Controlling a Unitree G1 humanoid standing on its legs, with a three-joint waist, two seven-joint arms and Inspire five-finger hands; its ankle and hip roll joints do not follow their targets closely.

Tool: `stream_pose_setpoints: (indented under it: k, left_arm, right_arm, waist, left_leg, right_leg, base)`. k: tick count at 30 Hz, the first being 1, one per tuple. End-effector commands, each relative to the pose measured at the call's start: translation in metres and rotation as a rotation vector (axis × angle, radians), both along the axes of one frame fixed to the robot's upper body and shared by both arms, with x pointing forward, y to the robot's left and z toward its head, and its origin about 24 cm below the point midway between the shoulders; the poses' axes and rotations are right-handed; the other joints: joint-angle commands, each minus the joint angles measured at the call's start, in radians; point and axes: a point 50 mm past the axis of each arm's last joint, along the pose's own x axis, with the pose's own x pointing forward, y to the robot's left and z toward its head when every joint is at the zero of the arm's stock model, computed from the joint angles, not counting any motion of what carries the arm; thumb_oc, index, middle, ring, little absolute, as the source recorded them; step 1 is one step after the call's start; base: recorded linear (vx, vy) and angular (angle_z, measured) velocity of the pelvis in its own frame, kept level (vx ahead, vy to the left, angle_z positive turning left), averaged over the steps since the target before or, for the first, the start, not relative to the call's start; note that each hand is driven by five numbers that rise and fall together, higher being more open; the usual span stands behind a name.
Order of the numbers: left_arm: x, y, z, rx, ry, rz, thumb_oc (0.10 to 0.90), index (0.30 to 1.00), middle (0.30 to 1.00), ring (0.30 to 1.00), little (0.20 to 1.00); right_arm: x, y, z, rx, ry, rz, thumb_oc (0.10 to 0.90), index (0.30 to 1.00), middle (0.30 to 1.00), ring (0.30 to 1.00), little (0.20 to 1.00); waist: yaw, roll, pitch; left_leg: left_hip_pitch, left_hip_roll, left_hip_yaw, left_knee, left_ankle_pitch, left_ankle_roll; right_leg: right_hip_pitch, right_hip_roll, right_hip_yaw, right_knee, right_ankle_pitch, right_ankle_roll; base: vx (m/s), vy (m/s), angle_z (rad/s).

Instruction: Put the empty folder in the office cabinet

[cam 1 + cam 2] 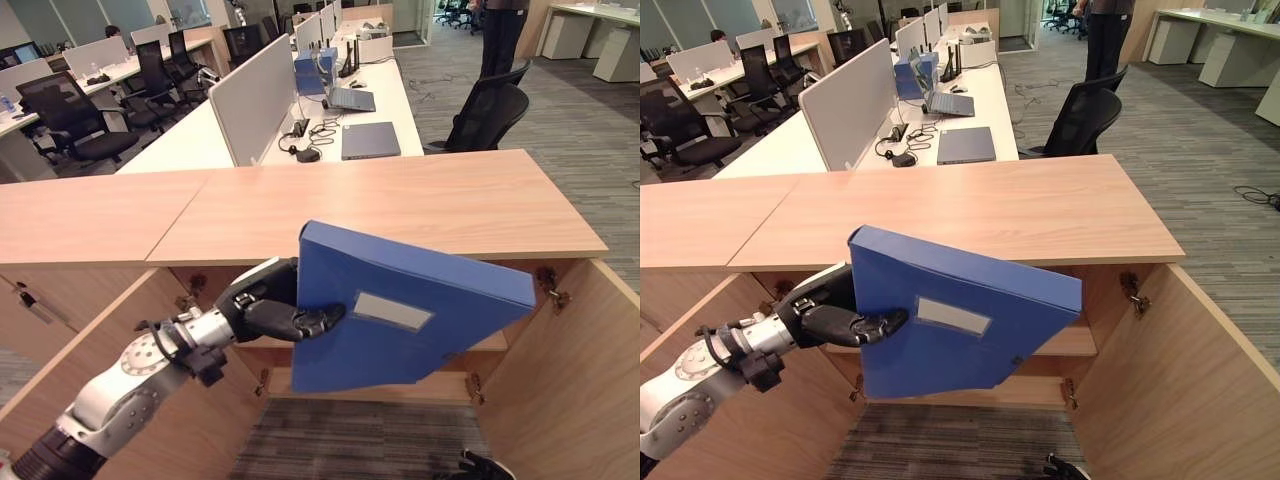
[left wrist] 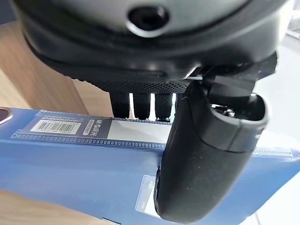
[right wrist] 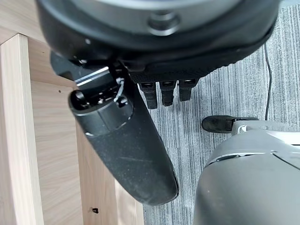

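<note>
- The folder (image 1: 400, 310) is a blue box-type file, rigid-looking, with a thick spine and a flat front that carries a clear label pocket; the left wrist view shows a barcode sticker and a label strip along its spine.
- It hangs in the air, tilted, in front of the open cabinet (image 1: 560, 380), below the cabinet's wooden top and level with the inner shelf (image 1: 480, 345), not yet inside.
- The left robot hand (image 1: 268, 305) pinches it at one edge near the spine, thumb across the front and fingers (image 2: 143, 104) behind.
- Being empty, it is probably light, and its stiff walls should keep their shape; the smooth plastic skin may slip, so a one-edge pinch could let it swing.
- A hold across the spine seems the firmest place.
- The right robot hand (image 3: 140, 136) hangs low beside the cabinet door, holding nothing, its fingers open.
</note>
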Motion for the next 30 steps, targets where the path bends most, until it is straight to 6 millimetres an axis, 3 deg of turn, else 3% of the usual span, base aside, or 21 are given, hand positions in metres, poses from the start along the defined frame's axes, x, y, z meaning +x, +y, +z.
stream_pose_setpoints:
  k: [1, 5, 9, 11, 12, 16, 17, 23, 30]
  left_arm:
    - [0.016, 0.010, 0.059, -0.046, -0.324, 0.086, 0.400, 0.300, 0.300, 0.300, 0.300]
    - [0.018, 0.022, 0.049, -0.056, -0.298, 0.171, 0.400, 0.300, 0.300, 0.300, 0.300]
    - [0.018, 0.034, 0.045, -0.057, -0.292, 0.233, 0.400, 0.300, 0.300, 0.300, 0.300]
    - [0.016, 0.042, 0.045, -0.045, -0.308, 0.274, 0.400, 0.300, 0.300, 0.300, 0.300]
    - [0.017, 0.046, 0.044, -0.058, -0.306, 0.300, 0.400, 0.300, 0.300, 0.300, 0.300]
    - [0.016, 0.047, 0.043, -0.063, -0.306, 0.306, 0.400, 0.300, 0.300, 0.300, 0.300]
    - [0.017, 0.046, 0.044, -0.056, -0.312, 0.294, 0.400, 0.300, 0.300, 0.300, 0.300]
    - [0.015, 0.042, 0.044, -0.059, -0.317, 0.245, 0.400, 0.300, 0.300, 0.300, 0.300]
    - [0.015, 0.032, 0.046, -0.071, -0.330, 0.185, 0.400, 0.300, 0.300, 0.300, 0.300]
  right_arm:
    - [0.060, 0.000, 0.022, 0.040, -0.234, -0.047, 0.800, 0.900, 0.900, 0.900, 0.900]
    - [0.079, -0.004, 0.040, 0.063, -0.365, -0.063, 0.800, 0.900, 0.900, 0.900, 0.900]
    - [0.100, -0.013, 0.070, 0.119, -0.562, -0.090, 0.800, 0.900, 0.900, 0.900, 0.900]
    - [0.113, -0.018, 0.096, 0.157, -0.706, -0.099, 0.800, 0.900, 0.900, 0.900, 0.900]
    - [0.124, -0.021, 0.119, 0.199, -0.824, -0.091, 0.800, 0.900, 0.900, 0.900, 0.900]
    - [0.133, -0.017, 0.141, 0.261, -0.921, -0.038, 0.800, 0.900, 0.900, 0.900, 0.900]
    - [0.139, -0.012, 0.154, 0.311, -0.976, -0.003, 0.800, 0.900, 0.900, 0.900, 0.900]
    - [0.149, 0.010, 0.188, 0.471, -1.075, 0.194, 0.800, 0.900, 0.900, 0.900, 0.900]
    - [0.158, 0.039, 0.208, 0.604, -1.123, 0.336, 0.800, 0.900, 0.900, 0.900, 0.900]
  waist:
    - [0.016, -0.051, 0.005]
    - [0.015, -0.056, 0.006]
    - [0.008, -0.058, 0.006]
    - [0.006, -0.061, 0.004]
    - [0.003, -0.063, 0.004]
    - [-0.001, -0.064, 0.002]
    - [-0.003, -0.066, 0.001]
    - [-0.004, -0.068, -0.003]
    - [-0.003, -0.066, -0.005]
  left_leg:
    - [0.104, -0.014, -0.036, -0.001, -0.173, -0.031]
    - [0.103, -0.014, -0.036, -0.001, -0.173, -0.030]
    - [0.102, -0.015, -0.037, -0.001, -0.174, -0.030]
    - [0.102, -0.015, -0.037, -0.001, -0.175, -0.030]
    - [0.100, -0.015, -0.040, -0.001, -0.175, -0.029]
    - [0.100, -0.015, -0.039, -0.001, -0.175, -0.028]
    - [0.100, -0.015, -0.039, -0.001, -0.175, -0.028]
    - [0.100, -0.014, -0.037, -0.001, -0.175, -0.029]
    - [0.099, -0.012, -0.036, -0.001, -0.174, -0.029]
  right_leg:
    - [0.004, -0.046, 0.075, 0.035, -0.103, 0.061]
    - [0.003, -0.046, 0.076, 0.034, -0.102, 0.061]
    - [0.002, -0.047, 0.076, 0.034, -0.103, 0.062]
    - [0.000, -0.049, 0.076, 0.035, -0.103, 0.063]
    - [-0.002, -0.049, 0.076, 0.034, -0.102, 0.064]
    - [-0.003, -0.050, 0.075, 0.035, -0.102, 0.065]
    - [-0.003, -0.049, 0.076, 0.035, -0.102, 0.065]
    - [-0.004, -0.050, 0.076, 0.034, -0.102, 0.065]
    - [-0.008, -0.049, 0.076, 0.033, -0.101, 0.066]
  base:
    - [0.00, 0.000, 0.00]
    - [0.00, 0.000, 0.00]
    - [0.00, 0.000, 0.00]
    - [0.00, 0.000, 0.00]
    - [0.00, 0.000, 0.00]
    - [0.00, 0.000, 0.00]
    - [0.00, 0.000, 0.00]
    - [0.00, 0.000, 0.00]
    - [0.00, 0.000, 0.00]
